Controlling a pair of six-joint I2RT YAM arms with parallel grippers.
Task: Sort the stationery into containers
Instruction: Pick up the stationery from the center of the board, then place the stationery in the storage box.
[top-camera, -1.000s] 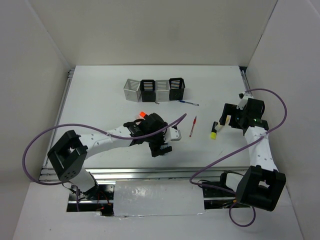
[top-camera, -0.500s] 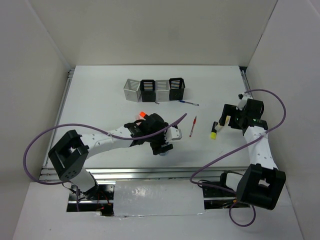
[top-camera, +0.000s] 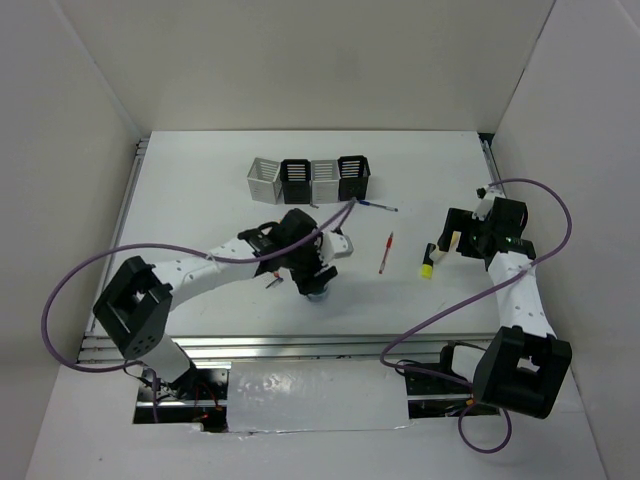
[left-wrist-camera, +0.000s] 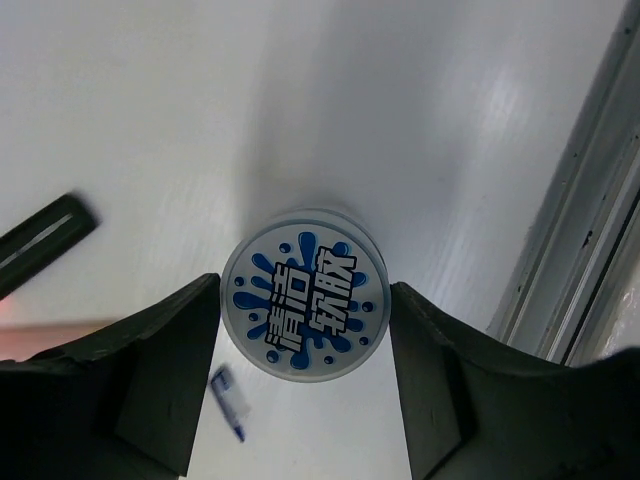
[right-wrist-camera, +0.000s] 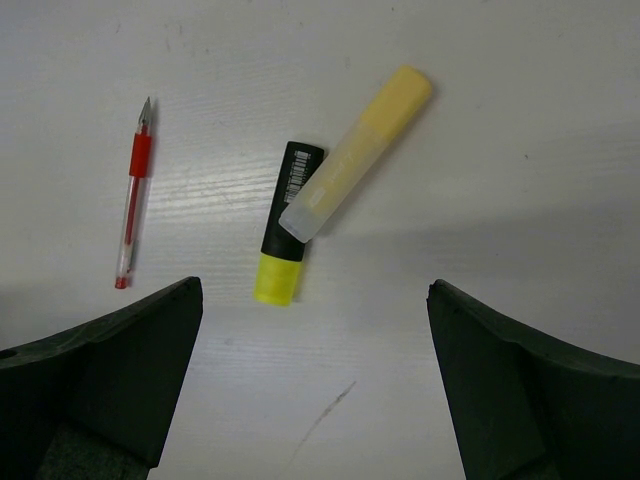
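My left gripper (top-camera: 312, 280) (left-wrist-camera: 304, 285) is shut on the round blue-grey disc (left-wrist-camera: 305, 295) (top-camera: 316, 293) and holds it above the table. The tiny red-blue piece (top-camera: 272, 283) (left-wrist-camera: 228, 400) lies beneath. A black bar (left-wrist-camera: 45, 240), perhaps the orange-black highlighter, lies at the left. My right gripper (top-camera: 446, 246) (right-wrist-camera: 313, 290) is open above the yellow-black highlighter (right-wrist-camera: 285, 235) (top-camera: 428, 262), with the peach marker (right-wrist-camera: 360, 150) (top-camera: 452, 242) leaning across it. The red pen (top-camera: 386, 253) (right-wrist-camera: 132, 205) lies mid-table. The blue pen (top-camera: 375, 206) lies by the four containers (top-camera: 310, 178).
White walls enclose the table on three sides. A metal rail (top-camera: 300, 345) (left-wrist-camera: 590, 200) runs along the near edge. Purple cables (top-camera: 70, 290) loop from both arms.
My left gripper has risen and moved back from the near edge toward the containers with the disc. The tiny piece now shows beside it. The arm now covers the orange tip. The right arm is still.
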